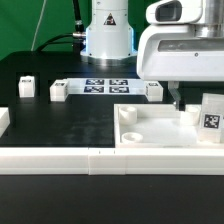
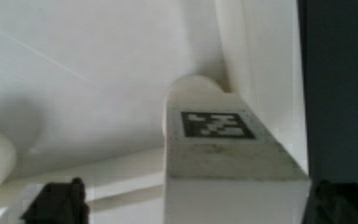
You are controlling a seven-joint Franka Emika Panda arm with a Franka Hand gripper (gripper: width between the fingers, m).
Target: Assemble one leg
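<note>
The leg (image 1: 209, 112), a small white block with a black-and-white tag, stands upright at the right corner of the wide white tray-like piece (image 1: 160, 132). In the wrist view the leg (image 2: 220, 125) lies between my two dark fingers. One finger (image 2: 343, 202) is close beside it. The other finger (image 2: 55, 202) stands clearly apart from it. My gripper (image 1: 190, 100) hangs over that corner, open around the leg (image 2: 197, 202). The tray's white surface (image 2: 87, 80) fills the background of the wrist view.
Three more small white blocks (image 1: 27, 86) (image 1: 59, 91) (image 1: 153, 90) stand on the black table behind. The marker board (image 1: 105, 86) lies between them. Long white rails (image 1: 60, 158) run along the front. The robot base (image 1: 107, 35) rises at the back.
</note>
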